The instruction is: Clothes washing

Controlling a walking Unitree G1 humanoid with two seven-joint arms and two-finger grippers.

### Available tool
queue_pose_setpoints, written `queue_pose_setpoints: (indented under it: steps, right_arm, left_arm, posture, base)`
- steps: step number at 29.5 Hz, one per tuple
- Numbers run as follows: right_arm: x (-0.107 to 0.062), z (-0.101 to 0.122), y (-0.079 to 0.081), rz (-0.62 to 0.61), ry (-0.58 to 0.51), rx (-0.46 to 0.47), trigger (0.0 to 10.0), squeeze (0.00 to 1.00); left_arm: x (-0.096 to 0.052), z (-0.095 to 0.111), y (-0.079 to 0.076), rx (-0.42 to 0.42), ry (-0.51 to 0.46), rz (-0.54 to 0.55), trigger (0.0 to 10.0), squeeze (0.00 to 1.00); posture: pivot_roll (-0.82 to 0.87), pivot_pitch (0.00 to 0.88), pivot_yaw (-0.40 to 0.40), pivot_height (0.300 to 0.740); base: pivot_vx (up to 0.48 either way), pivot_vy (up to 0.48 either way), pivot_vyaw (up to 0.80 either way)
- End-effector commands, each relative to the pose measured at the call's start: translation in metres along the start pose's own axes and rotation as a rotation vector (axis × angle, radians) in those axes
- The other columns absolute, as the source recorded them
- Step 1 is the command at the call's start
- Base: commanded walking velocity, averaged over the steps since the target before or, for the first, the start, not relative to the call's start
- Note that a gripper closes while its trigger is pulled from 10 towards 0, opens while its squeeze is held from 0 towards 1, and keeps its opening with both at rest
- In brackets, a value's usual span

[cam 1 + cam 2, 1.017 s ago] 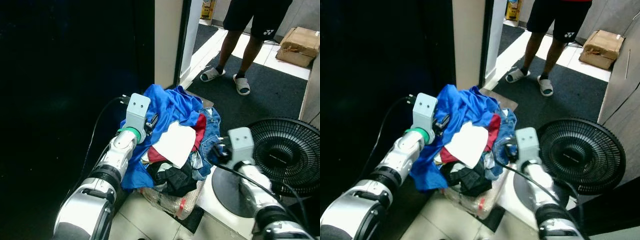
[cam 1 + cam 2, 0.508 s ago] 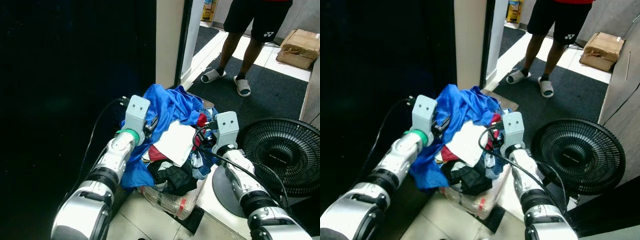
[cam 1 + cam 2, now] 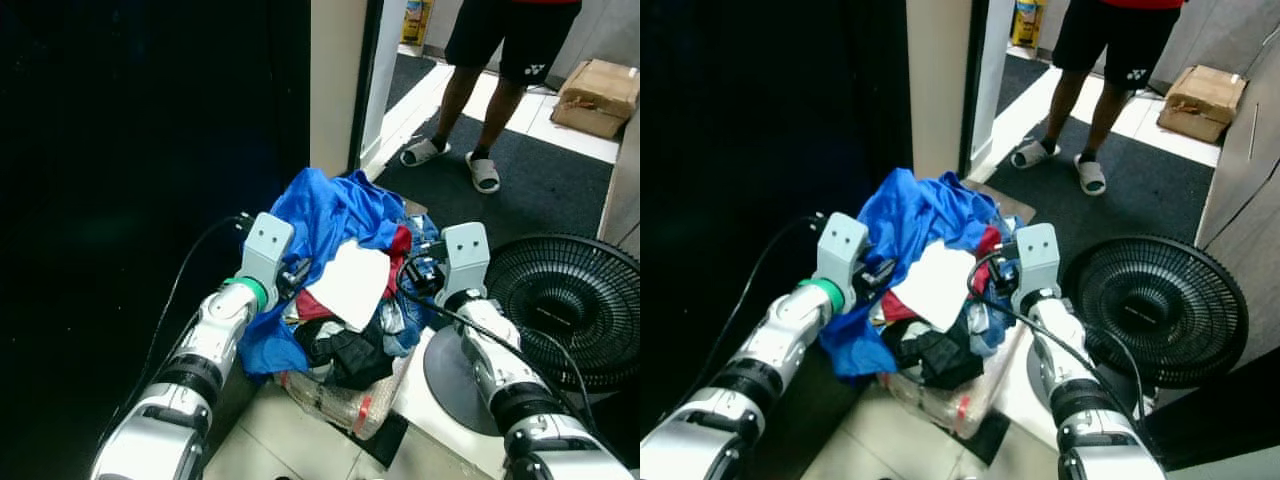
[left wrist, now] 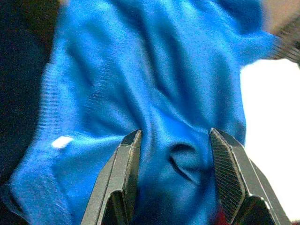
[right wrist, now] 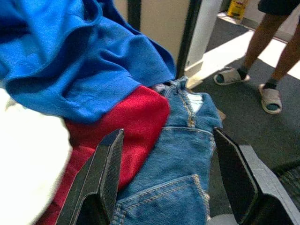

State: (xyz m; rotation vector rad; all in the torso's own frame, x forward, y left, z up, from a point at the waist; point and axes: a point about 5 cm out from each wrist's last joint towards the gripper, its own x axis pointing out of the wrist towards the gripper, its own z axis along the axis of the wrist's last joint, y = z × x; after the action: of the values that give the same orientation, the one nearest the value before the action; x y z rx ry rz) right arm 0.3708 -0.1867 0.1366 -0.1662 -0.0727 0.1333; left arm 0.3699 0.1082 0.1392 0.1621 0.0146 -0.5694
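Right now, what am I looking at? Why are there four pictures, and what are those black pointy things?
It's a walking robot with two silver arms. Two pictures come from cameras in its head, looking down. The other two come from cameras on its wrists, so the black pointy things are its own fingers.

In front of it sits a pile of laundry: a big blue shirt, a white cloth, something red, jeans and dark clothes. The left gripper is open against the blue shirt. The right gripper is open above the jeans. Nothing is held. A black fan stands beside the pile, and a person stands behind.
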Motion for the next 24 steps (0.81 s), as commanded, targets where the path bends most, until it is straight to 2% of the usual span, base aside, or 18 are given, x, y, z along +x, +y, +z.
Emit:
queue_pose_setpoints:
  steps: [1,9,11,12,13,16,18,19,24]
  right_arm:
    - [-0.005,-0.010,-0.005,-0.019,0.035,0.015,10.0,0.00]
    - [-0.005,-0.010,-0.005,-0.021,0.042,0.014,10.0,0.00]
    - [-0.003,-0.008,-0.004,-0.018,0.042,0.014,10.0,0.00]
    - [-0.001,-0.007,-0.003,-0.014,0.040,0.014,10.0,0.00]
    - [-0.001,-0.007,-0.003,-0.014,0.040,0.014,10.0,0.00]
    - [0.002,-0.004,0.000,-0.003,0.038,0.012,10.0,0.00]
    - [0.003,-0.004,0.001,-0.002,0.037,0.012,10.0,0.00]
    - [0.003,-0.003,0.001,-0.001,0.034,0.012,10.0,0.00]
    - [0.000,-0.006,-0.002,-0.008,0.038,0.009,10.0,0.00]
  left_arm:
    - [-0.005,-0.004,0.000,-0.026,0.017,-0.031,10.0,0.00]
    - [-0.010,0.013,0.012,-0.106,-0.042,-0.004,10.0,0.00]
    - [0.000,0.021,0.012,-0.100,-0.058,0.044,10.0,0.00]
    - [0.011,0.027,0.009,-0.086,-0.064,0.101,10.0,0.00]
    - [0.011,0.027,0.009,-0.086,-0.064,0.101,10.0,0.00]
    - [0.033,0.046,-0.005,-0.056,-0.075,0.183,10.0,0.00]
    - [0.037,0.051,-0.009,-0.057,-0.077,0.184,10.0,0.00]
    - [0.044,0.058,-0.020,-0.050,-0.082,0.163,10.0,0.00]
    - [0.049,0.053,-0.034,-0.038,-0.038,0.133,10.0,0.00]
  posture:
    - [-0.06,0.162,0.068,0.740]
    - [-0.04,0.157,0.066,0.740]
    - [-0.04,0.156,0.061,0.740]
    - [-0.04,0.158,0.053,0.740]
    - [-0.04,0.158,0.053,0.740]
    - [-0.05,0.151,0.056,0.740]
    - [-0.05,0.151,0.056,0.740]
    - [-0.06,0.154,0.060,0.740]
    - [-0.06,0.158,0.068,0.740]
  base:
    - [0.000,0.000,0.00]
    - [0.000,0.000,0.00]
    - [0.000,0.000,0.00]
    - [0.000,0.000,0.00]
    - [0.000,0.000,0.00]
    - [0.000,0.000,0.00]
    - [0.000,0.000,0.00]
    - [0.000,0.000,0.00]
    - [0.000,0.000,0.00]
